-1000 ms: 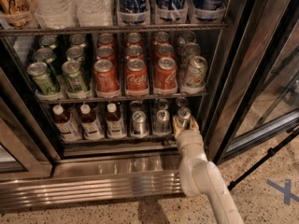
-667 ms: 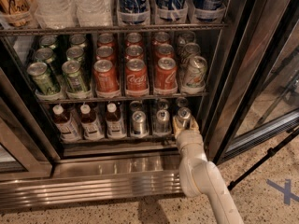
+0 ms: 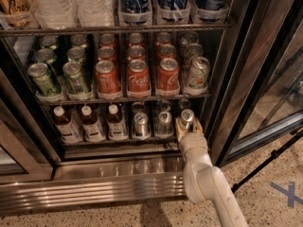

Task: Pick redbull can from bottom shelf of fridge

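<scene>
The fridge (image 3: 94, 186) stands open before me, with a ribbed steel base grille. On its bottom shelf, several slim silver redbull cans stand in rows right of centre. My gripper (image 3: 188, 126) reaches up from the lower right on its white arm (image 3: 203, 178). It is at the rightmost front redbull can (image 3: 187, 116). Its tan fingers (image 3: 179, 125) sit close on both sides of that can, whose silver top shows between them. Two more redbull cans (image 3: 140, 123) (image 3: 164, 121) stand just left of it.
Three brown bottles with white caps (image 3: 90, 123) stand at the shelf's left. Red cola cans (image 3: 138, 77), green cans (image 3: 44, 78) and a pale can (image 3: 196, 74) fill the shelf above. The steel door post (image 3: 236, 79) is close on the right. A black rod (image 3: 270, 160) crosses the floor.
</scene>
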Tool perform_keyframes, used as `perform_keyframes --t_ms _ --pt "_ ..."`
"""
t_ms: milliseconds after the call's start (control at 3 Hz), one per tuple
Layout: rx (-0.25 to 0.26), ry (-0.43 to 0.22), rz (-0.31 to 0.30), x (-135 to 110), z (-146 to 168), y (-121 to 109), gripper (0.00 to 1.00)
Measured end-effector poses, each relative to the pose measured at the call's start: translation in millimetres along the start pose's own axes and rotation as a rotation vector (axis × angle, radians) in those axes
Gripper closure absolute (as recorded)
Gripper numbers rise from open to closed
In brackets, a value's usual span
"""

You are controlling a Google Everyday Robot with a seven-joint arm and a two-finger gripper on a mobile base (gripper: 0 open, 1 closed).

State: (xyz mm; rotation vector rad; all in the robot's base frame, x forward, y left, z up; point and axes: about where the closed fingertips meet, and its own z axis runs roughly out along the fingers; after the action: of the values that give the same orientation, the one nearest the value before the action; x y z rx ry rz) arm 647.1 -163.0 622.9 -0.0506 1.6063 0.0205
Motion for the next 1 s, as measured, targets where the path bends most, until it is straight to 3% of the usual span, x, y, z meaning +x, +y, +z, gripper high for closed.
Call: perform_keyframes --t_ms 1000 --pt "-0.009 -0.058 -0.021 -8.8 -19.7 3.2 1.0"
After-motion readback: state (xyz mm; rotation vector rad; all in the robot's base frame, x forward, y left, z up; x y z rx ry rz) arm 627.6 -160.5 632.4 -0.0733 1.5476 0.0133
